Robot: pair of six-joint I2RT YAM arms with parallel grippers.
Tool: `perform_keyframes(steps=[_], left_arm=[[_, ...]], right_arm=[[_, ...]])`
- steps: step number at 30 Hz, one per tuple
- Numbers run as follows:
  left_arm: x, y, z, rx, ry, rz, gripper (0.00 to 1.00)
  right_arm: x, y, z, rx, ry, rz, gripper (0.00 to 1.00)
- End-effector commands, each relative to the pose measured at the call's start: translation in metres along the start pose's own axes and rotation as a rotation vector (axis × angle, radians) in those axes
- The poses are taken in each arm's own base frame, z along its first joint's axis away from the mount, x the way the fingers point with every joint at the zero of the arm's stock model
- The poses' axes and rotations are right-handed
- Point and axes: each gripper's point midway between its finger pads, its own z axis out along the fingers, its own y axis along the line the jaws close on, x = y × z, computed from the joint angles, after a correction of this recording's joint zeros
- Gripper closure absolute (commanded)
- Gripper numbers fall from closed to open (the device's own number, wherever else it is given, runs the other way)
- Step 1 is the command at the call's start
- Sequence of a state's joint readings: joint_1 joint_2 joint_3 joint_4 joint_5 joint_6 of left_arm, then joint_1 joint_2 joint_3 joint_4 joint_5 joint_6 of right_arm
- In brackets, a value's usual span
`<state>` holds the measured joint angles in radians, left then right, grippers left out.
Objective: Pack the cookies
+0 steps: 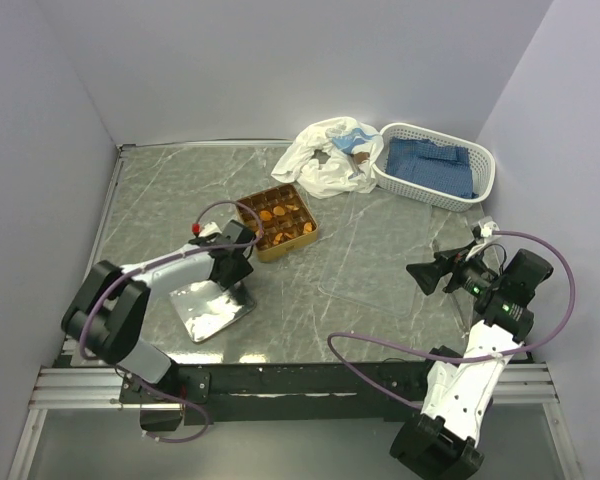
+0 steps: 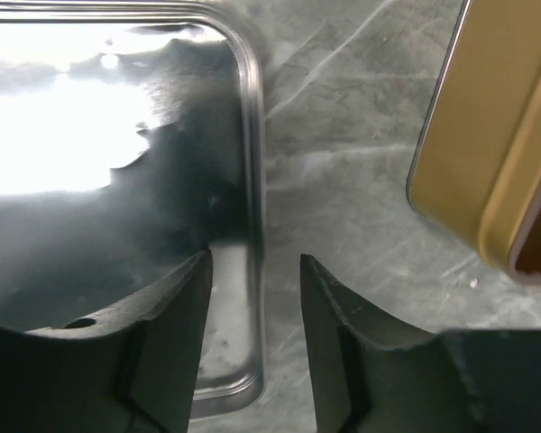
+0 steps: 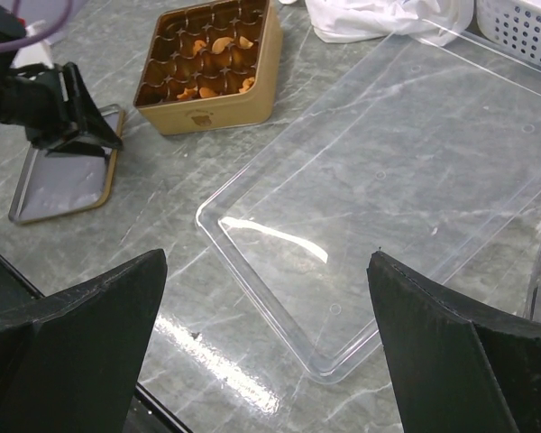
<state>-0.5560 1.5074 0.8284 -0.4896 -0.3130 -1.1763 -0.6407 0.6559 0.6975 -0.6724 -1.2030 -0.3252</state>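
And the left gripper [image 2: 254,262] straddles the lid [image 2: 117,225]
The cookies [image 1: 276,214] lie in the tin [image 1: 285,247] at 1 o'clock from it; its fingers narrow astride the rim, not pinching; right gripper [image 3: 266,260] gapes wide, empty. They look light, brittle: pinch edges gently

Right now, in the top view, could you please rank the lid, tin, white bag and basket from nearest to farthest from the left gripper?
1. Lid, directly under the left gripper.
2. Tin, just beyond it.
3. White bag, far centre.
4. Basket, far right.
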Motion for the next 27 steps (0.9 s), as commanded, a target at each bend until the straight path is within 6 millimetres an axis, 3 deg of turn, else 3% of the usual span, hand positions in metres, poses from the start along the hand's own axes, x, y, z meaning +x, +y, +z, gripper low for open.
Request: perform_keyframes(steps=[1, 4, 8, 13, 19, 27], left_arm=[[-0.006, -0.019, 0.008, -0.009, -0.045, 0.009, 0.56], [0.001, -0.016, 0.016, -0.042, -0.038, 0.041, 0.68], [0.013, -0.001, 0.024, -0.085, -0.010, 0.064, 0.75], [0.013, 0.007, 0.017, -0.073, -0.013, 0.076, 0.85], [-0.014, -0.003, -0.022, 0.057, -0.098, 0.043, 0.99], [-0.066, -0.015, -0.106, 0.302, -0.274, -0.014, 0.99]], right_arm=[[-0.011, 0.006, -0.001, -0.026, -0.024, -0.049, 0.00], [-0.011, 0.006, -0.001, -0.022, -0.023, -0.052, 0.00], [-0.012, 0.005, -0.002, -0.010, -0.024, -0.057, 0.00], [-0.013, 0.003, -0.002, 0.000, -0.023, -0.055, 0.00], [-0.014, 0.003, -0.002, 0.007, -0.024, -0.062, 0.00], [-0.014, 0.005, -0.003, 0.008, -0.027, -0.072, 0.00]])
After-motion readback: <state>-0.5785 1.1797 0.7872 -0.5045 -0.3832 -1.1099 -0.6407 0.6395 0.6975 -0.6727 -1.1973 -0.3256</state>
